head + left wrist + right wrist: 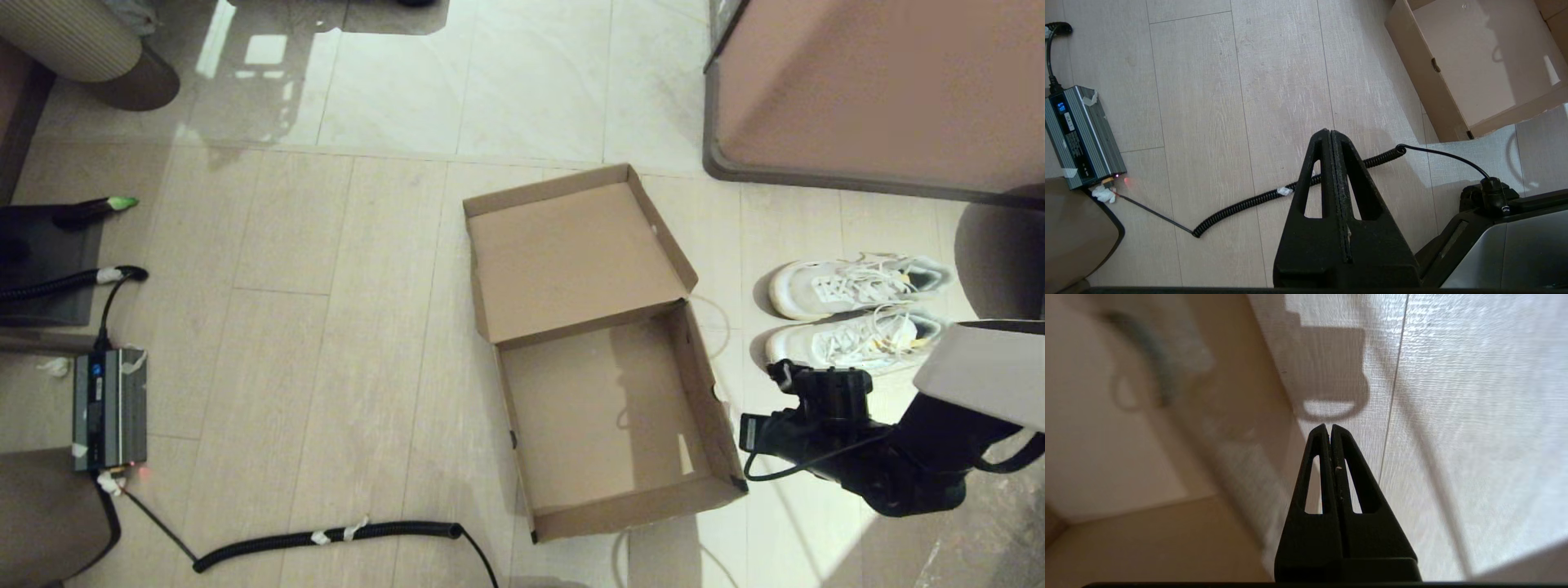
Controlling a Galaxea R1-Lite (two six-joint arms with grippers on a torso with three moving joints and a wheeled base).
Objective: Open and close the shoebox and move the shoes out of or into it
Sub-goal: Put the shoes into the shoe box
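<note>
Lying open on the pale tiled floor (pixel 351 245), the plain brown cardboard shoebox (pixel 608 408) has its hinged lid (pixel 571 257) folded back on the far side, and its tray holds nothing. Just beside the box, on the robot's right, the pair of white and light grey lace-up sneakers (pixel 857 314) sit side by side, toes pointing toward the box. The right gripper (pixel 1329 426) hangs low above the floor close to the box's right wall and the nearer shoe, its two black fingers pressed together around nothing. The left gripper (pixel 1329 131) is parked above a coiled black cable (pixel 1257 198), fingers likewise pressed together, with a grey power unit (pixel 1081 136) off to one side.
</note>
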